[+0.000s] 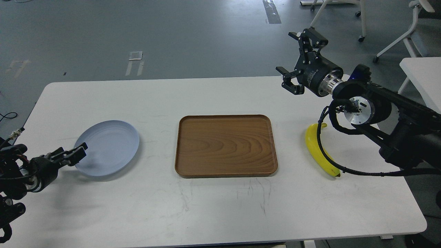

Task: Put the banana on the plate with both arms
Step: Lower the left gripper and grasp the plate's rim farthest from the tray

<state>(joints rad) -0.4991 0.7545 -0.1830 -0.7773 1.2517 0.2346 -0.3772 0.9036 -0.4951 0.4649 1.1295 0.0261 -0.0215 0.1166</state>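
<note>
**Inspector:** Right gripper [293, 55]?

**Assistant:** Fingers spread wide apart and holding nothing. It is raised over the far right part of the white table [220, 206], clear of every object. Its arm enters from the right edge, silver wrist ring showing, with a black cable looping down in front of the banana [315, 146].

**Inspector:** Left gripper [77, 151]?

**Assistant:** Low, at the near left rim of the plate [110, 144]. The fingers are open wide, though seen edge-on they look close together; I cannot tell whether they touch the rim. The arm comes in from the lower left.

**Inspector:** The banana's position?

**Assistant:** On the table right of the wooden tray [225, 146], well apart from the plate, which sits left of the tray.
</note>
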